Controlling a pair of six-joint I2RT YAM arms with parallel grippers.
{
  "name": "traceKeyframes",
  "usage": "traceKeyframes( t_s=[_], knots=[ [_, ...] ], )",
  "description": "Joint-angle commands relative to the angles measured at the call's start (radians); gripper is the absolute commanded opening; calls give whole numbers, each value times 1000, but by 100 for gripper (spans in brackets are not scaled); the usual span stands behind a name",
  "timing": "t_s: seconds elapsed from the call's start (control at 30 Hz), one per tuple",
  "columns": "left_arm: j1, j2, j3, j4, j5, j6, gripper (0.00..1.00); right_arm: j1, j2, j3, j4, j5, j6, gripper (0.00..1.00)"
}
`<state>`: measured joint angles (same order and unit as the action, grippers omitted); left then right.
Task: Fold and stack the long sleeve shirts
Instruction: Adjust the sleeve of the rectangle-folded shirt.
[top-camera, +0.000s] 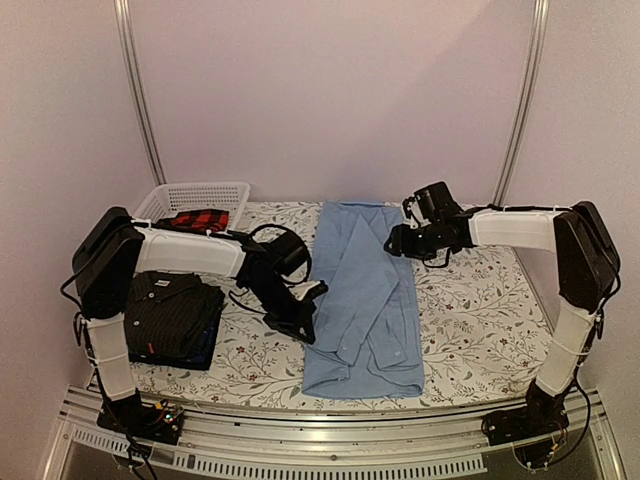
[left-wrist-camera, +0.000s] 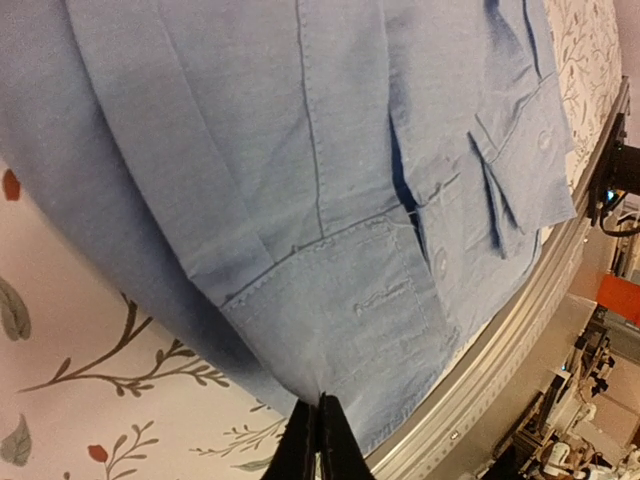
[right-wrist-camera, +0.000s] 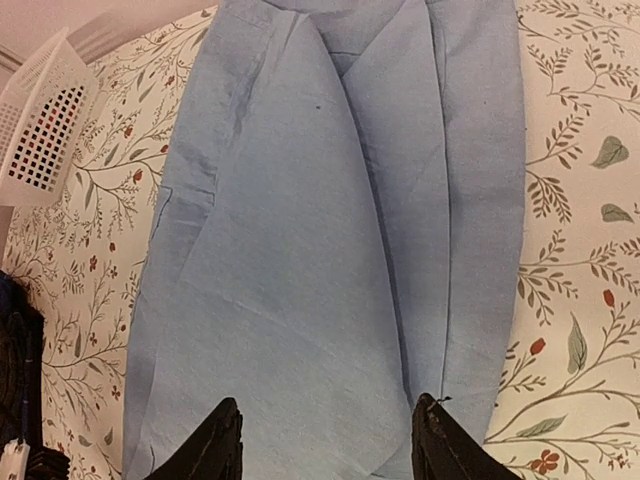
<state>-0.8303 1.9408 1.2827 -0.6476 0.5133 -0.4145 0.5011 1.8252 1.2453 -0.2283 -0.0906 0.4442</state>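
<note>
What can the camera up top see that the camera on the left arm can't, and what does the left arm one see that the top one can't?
Only the top view: the white basket with a red checked cloth in it, the folded black shirt, and the right gripper. Only the left wrist view: the cuff stitching up close. Both: the left gripper, fingers pressed shut at the shirt's edge, and the light blue shirt on the flowery table cover.
</note>
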Motion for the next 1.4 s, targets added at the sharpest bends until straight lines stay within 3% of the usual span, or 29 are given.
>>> traceKeyframes(
  t_s=[0.0,0.27,0.67,0.83,0.97,1.03,1.37],
  knots=[
    [-9,-16,1,51,-17,-13,9,-18,101,126,37,-32,-107,56],
    [67,-44,47,107,-134,-62,30,-73,317,335,65,-141,-214,56],
    [205,0,123,145,-118,-61,29,-81,498,493,52,-197,-263,51],
    [226,3,114,154,-109,-55,29,-82,559,574,20,-207,-278,36],
    [238,0,106,162,-105,-55,28,-82,603,650,-9,-213,-286,8],
    [244,3,105,168,-102,-56,28,-82,628,702,-31,-210,-293,0],
    [260,49,135,206,-90,-75,28,-83,704,850,-70,-153,-291,0]
  ],
)
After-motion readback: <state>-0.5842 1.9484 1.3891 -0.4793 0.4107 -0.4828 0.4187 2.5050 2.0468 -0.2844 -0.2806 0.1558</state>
